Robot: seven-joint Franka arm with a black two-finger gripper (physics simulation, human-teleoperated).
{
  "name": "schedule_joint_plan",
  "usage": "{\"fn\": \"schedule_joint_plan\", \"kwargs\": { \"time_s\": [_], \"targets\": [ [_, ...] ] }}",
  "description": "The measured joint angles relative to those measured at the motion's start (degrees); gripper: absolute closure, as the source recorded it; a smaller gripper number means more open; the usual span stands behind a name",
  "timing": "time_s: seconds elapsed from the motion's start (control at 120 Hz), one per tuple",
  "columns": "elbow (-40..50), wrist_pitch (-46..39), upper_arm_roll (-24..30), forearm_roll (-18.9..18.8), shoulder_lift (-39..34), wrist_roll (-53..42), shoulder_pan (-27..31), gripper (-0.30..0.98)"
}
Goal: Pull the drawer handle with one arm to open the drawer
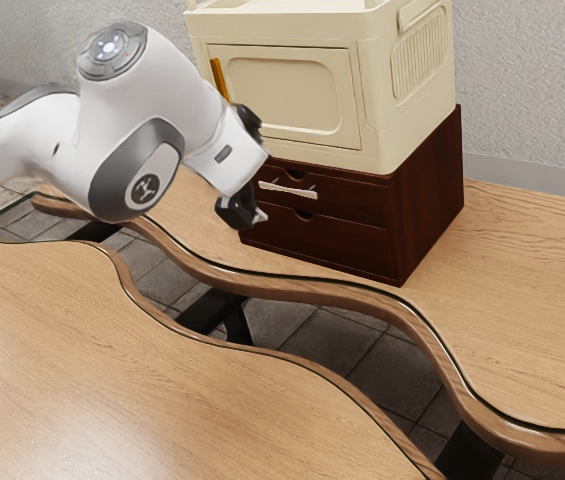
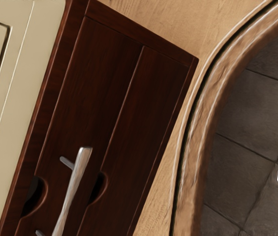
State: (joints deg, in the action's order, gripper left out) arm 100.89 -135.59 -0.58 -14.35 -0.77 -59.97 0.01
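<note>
Right, we have our gripper point(image 1: 244, 211) near the handle point(image 1: 288, 189) but apart from it, and cannot tell whether it is open or closed. The pale handle is on the front of the upper drawer point(image 2: 97, 81), which is shut, as is the lower drawer point(image 2: 143, 105). The dark cabinet point(image 1: 431, 200) stands on the table point(image 1: 522, 290), a cream box point(image 1: 374, 115) on top.

A silver handle point(image 2: 73, 191) crosses the dark-red drawer front point(image 2: 90, 93).
</note>
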Motion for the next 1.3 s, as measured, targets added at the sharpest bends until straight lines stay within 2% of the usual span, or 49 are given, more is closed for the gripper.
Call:
{"fn": "schedule_joint_plan", "kwargs": {
  "time_s": [0.392,1.3],
  "targets": [
    [-1.6,-3.9,-1.4,-3.9,6.3,-7.2,0.6,0.0],
    [-7.5,-6.5,-1.4,-4.3,14.6,-13.4,2.3,0.0]
  ]
}}
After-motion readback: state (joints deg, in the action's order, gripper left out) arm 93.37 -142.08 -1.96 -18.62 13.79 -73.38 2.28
